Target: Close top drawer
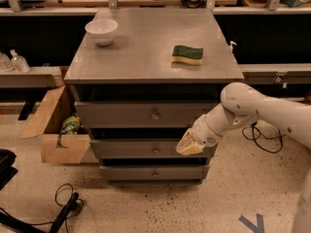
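Note:
The top drawer (126, 114) is a wide grey front with a small metal knob (155, 115), just under the cabinet's top. A dark gap shows above it, and it stands slightly forward of the frame. My gripper (187, 146) is at the right, below the top drawer's right end and in front of the middle drawer (131, 148). Its yellowish fingertips are closing and hold nothing. The white arm (252, 106) reaches in from the right.
A white bowl (101, 30) and a green-and-yellow sponge (187, 54) lie on the cabinet top (146, 52). The bottom drawer (146, 172) is below. An open cardboard box (58, 130) stands at the left. Cables (65, 210) lie on the floor.

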Controlling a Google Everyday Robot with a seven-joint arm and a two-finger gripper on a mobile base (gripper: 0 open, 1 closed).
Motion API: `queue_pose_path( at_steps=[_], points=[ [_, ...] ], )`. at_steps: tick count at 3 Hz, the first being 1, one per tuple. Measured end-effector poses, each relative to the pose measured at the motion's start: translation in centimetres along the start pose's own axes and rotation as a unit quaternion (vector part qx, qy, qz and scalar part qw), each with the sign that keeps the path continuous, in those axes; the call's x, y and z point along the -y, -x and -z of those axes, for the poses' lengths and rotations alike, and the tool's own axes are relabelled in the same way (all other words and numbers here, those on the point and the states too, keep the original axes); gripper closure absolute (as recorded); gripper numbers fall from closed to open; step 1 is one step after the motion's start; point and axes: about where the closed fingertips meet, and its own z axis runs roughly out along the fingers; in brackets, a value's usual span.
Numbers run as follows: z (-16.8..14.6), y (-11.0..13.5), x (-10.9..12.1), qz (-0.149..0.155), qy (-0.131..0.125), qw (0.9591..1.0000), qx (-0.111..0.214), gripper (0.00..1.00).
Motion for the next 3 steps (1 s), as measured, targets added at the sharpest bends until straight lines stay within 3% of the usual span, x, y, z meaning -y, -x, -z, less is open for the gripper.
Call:
queue_pose_path(
  at_steps=[1,2,3],
  points=[
    [5.5,1.5,-7.3,-0.052,0.005,0.9962,-0.069,1.0],
    [13.0,2.5,-9.8,-0.052,-0.067,0.9921,-0.092,1.0],
    [20.5,1.4,-9.2,-0.047,-0.168,0.9804,-0.091,1.0]
  ],
)
